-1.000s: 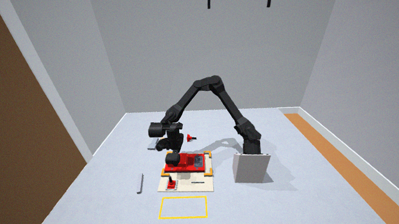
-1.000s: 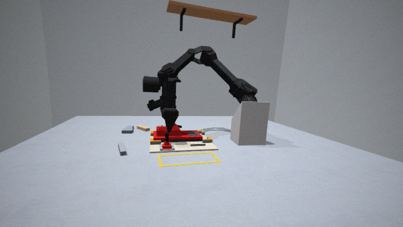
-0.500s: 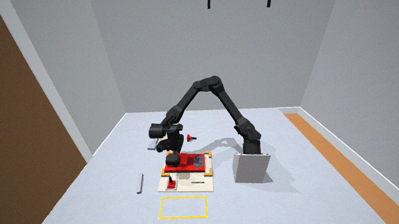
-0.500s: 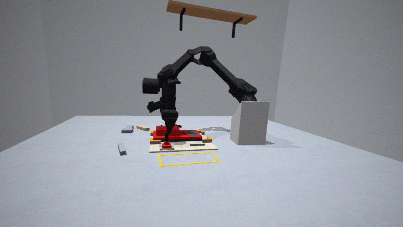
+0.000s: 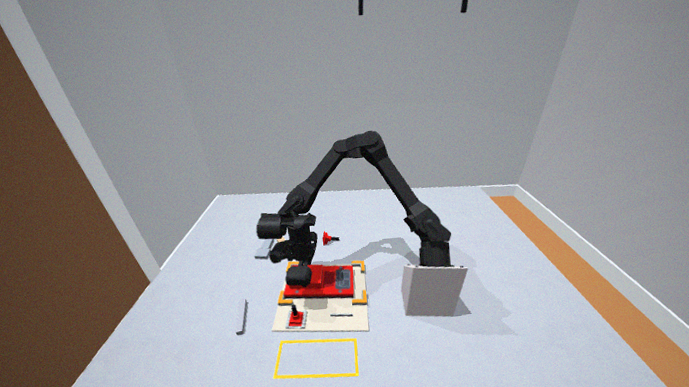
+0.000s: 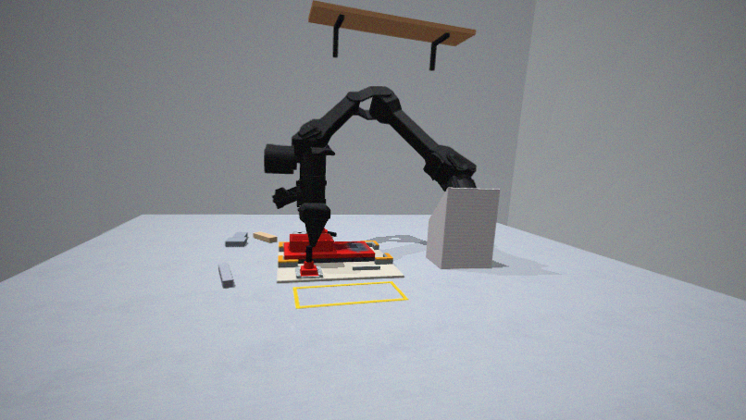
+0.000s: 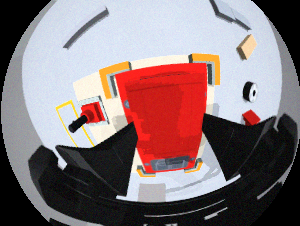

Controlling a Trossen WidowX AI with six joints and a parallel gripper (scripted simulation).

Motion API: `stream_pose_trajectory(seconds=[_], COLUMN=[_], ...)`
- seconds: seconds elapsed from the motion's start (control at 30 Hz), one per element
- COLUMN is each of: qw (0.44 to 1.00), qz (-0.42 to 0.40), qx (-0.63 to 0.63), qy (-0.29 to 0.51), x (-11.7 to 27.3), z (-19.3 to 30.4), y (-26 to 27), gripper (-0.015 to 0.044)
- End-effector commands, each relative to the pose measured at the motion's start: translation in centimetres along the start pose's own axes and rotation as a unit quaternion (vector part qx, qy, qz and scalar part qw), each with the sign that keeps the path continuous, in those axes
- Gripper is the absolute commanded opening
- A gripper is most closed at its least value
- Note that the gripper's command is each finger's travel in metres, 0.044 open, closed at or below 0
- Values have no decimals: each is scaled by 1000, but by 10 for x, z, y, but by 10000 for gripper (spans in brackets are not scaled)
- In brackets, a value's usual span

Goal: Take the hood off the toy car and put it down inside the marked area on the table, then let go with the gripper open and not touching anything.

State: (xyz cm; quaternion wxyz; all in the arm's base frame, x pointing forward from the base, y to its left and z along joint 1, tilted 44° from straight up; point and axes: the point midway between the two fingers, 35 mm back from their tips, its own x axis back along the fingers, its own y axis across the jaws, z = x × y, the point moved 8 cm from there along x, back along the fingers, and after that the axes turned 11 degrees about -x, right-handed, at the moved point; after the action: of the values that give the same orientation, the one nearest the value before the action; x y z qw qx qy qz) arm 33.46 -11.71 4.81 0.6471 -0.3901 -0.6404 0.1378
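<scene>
The toy car (image 5: 334,290) (image 6: 347,253) is red and sits between orange corner brackets on a cream board (image 5: 320,325) (image 6: 339,276). Its hood (image 5: 316,277) (image 6: 297,242) (image 7: 165,100) is the raised red block on the car's left part in the top and exterior views. My gripper (image 6: 314,243) (image 7: 167,120) points down and is shut on the hood, one finger at each long side. The hood still rests on the car. The far finger is mostly hidden in the top and exterior views. The marked area (image 5: 317,376) (image 6: 352,302) is a yellow outline in front of the board, with nothing inside.
A red piece with an upright black post (image 5: 295,317) (image 6: 308,270) (image 7: 91,113) stands on the board's front left. A grey bar (image 5: 242,317) (image 6: 226,275) lies left of the board. A tan block (image 6: 265,237) (image 7: 246,47) and a slate piece (image 6: 237,239) lie behind.
</scene>
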Motion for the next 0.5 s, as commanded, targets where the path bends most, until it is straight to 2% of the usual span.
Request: stream_pose_trajectory(seconds=[0.0, 0.23, 0.47], qw=[1000, 1000, 1000], qz=[0, 0, -1], qx=[-1, 0, 0], qy=[0, 0, 0], x=[1, 5, 10], z=[0, 0, 0], y=[0, 0, 0], gripper=[190, 6, 0])
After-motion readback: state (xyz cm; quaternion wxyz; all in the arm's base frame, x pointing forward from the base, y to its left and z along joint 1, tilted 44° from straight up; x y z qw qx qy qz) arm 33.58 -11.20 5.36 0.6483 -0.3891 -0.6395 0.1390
